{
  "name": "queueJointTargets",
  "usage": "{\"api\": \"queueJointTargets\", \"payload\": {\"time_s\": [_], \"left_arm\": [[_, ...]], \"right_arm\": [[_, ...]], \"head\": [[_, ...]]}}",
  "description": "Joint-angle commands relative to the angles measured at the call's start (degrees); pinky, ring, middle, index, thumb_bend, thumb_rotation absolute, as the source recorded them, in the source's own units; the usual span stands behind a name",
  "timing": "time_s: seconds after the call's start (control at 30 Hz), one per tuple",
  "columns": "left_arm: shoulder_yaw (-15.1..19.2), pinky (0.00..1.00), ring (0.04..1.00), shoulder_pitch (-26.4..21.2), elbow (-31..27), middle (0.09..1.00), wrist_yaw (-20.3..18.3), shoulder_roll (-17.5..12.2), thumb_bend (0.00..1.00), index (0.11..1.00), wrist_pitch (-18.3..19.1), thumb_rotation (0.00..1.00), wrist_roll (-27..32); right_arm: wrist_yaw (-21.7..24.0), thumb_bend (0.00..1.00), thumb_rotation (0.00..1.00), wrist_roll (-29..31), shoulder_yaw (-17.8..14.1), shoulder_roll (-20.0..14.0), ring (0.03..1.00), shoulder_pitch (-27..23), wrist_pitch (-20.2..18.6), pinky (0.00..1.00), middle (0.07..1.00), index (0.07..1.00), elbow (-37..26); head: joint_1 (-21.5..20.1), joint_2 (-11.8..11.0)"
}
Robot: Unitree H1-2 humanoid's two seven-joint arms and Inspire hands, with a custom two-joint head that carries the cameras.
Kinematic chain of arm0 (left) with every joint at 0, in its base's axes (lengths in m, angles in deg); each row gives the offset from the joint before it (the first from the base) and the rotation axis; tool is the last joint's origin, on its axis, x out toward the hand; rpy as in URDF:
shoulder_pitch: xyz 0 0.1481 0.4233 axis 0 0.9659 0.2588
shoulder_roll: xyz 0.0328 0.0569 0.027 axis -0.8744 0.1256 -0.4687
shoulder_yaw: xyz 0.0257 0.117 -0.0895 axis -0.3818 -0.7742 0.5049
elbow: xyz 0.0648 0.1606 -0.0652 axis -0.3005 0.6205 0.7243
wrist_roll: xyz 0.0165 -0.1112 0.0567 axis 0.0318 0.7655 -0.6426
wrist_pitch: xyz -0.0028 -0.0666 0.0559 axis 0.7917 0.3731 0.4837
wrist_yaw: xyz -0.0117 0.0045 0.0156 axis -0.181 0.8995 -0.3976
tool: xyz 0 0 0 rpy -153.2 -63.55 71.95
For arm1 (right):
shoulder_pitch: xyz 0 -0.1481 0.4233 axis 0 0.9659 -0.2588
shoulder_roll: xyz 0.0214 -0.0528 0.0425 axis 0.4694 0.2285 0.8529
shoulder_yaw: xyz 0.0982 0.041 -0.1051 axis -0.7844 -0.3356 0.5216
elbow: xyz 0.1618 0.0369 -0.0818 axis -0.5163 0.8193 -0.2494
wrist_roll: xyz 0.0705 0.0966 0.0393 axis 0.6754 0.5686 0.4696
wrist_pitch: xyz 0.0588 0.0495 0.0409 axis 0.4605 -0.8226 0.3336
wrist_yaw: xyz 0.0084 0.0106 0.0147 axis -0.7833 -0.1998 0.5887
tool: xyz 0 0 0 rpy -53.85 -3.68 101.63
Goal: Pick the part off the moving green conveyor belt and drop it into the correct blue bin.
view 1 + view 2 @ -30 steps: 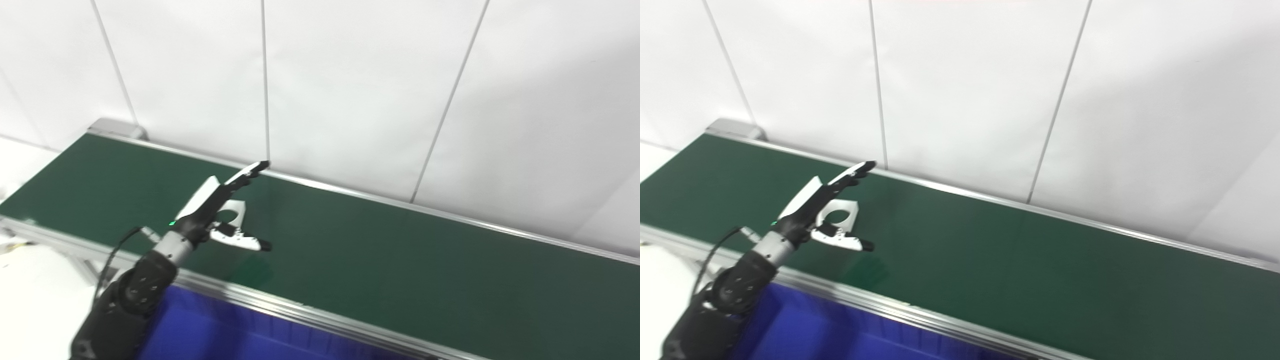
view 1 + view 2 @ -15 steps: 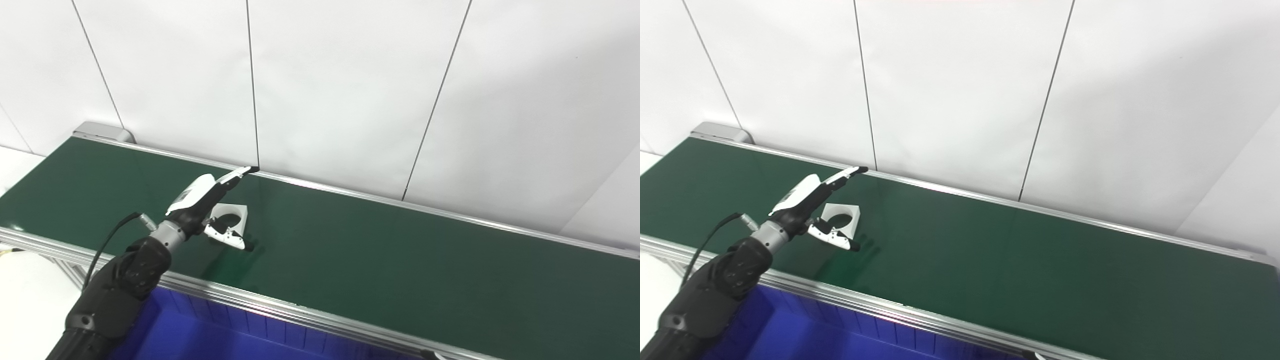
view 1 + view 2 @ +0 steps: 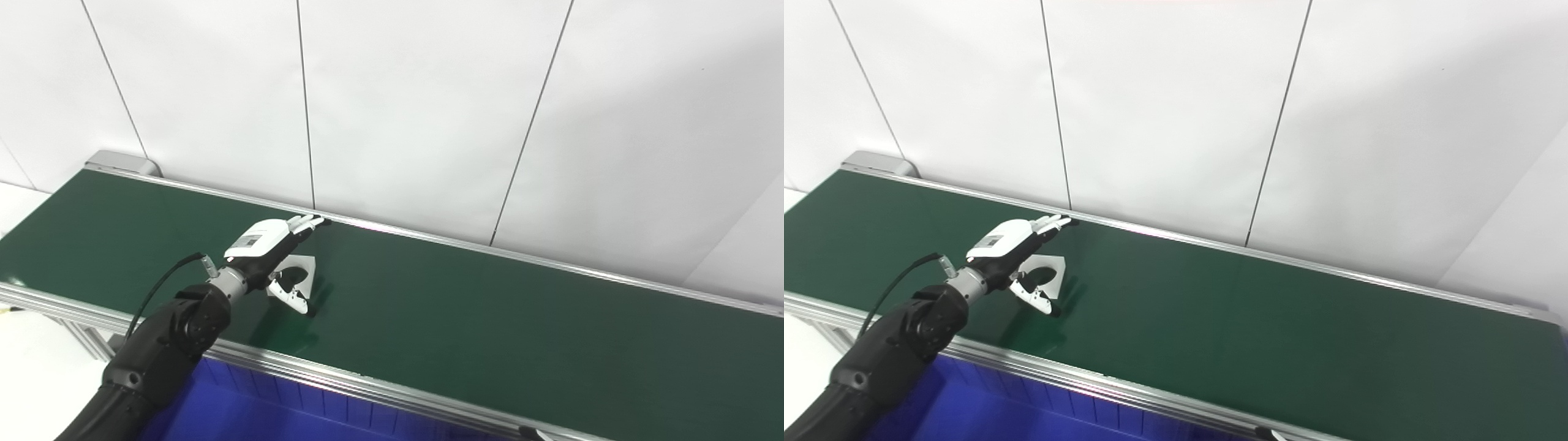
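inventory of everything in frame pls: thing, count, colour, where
conveyor belt: 1, dark green with silver side rails, runs across the view from far left to right.
part: 1, white, flat plate with a round hole, lies on the belt left of centre, partly under the hand.
bin: 1 seen, blue, below the belt's near rail at bottom left; only part shows.
wall panels: white with thin dark seams, behind the belt.
left hand: 1, white and black, open, fingers over the part and thumb beside it; not yet closed on it.
left arm: 1, black, enters from bottom left.
right hand: only a black and white fingertip shows, at the bottom edge right of centre.
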Motion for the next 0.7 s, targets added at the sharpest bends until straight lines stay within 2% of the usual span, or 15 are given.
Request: {"api": "queueJointTargets", "payload": {"time_s": [0.0,0.3,0.5,0.57,0.6,0.63,0.67], "left_arm": [[-0.4,1.00,1.000,-3.5,-0.3,0.997,1.8,-1.8,0.91,0.951,1.1,0.14,-1.5],[-3.7,1.00,1.000,-5.3,0.8,1.000,-0.5,-1.9,0.89,0.962,5.7,0.14,-4.2],[-4.2,1.00,0.992,-5.5,0.7,0.992,-1.6,-1.6,0.83,0.945,8.0,0.04,-3.5],[-3.9,0.91,0.936,-5.5,0.8,0.967,-2.1,-0.9,0.80,0.926,8.8,0.01,-2.5],[-3.7,0.76,0.862,-5.5,0.9,0.928,-2.3,-0.6,0.78,0.895,9.2,0.00,-2.0],[-3.3,0.66,0.788,-5.4,0.8,0.889,-2.5,-0.1,0.76,0.870,9.4,0.00,-0.9],[-3.1,0.53,0.658,-5.2,0.6,0.821,-2.7,0.3,0.73,0.830,9.6,0.00,0.0]], "right_arm": [[-0.4,0.83,0.17,0.7,-0.3,-0.3,0.720,0.3,2.8,0.65,0.777,0.834,-1.8],[0.0,0.81,0.16,1.7,-0.5,-0.5,0.733,0.8,2.4,0.65,0.787,0.841,-2.7],[-0.1,0.80,0.16,1.5,-0.6,-0.8,0.734,0.9,2.7,0.66,0.784,0.843,-2.8],[-0.1,0.79,0.17,1.9,-0.7,-0.8,0.736,0.9,2.8,0.66,0.785,0.844,-2.8],[-0.1,0.79,0.16,2.1,-0.7,-0.8,0.734,1.0,2.9,0.66,0.785,0.843,-2.8],[0.0,0.79,0.16,1.9,-0.7,-0.8,0.733,1.0,2.7,0.66,0.785,0.844,-3.0],[0.0,0.79,0.16,1.8,-0.7,-0.9,0.733,1.1,2.5,0.66,0.786,0.846,-3.2]], "head": [[0.5,0.1],[2.6,0.3],[3.5,0.6],[3.6,0.7],[3.6,0.7],[3.5,0.9],[3.5,0.9]]}}
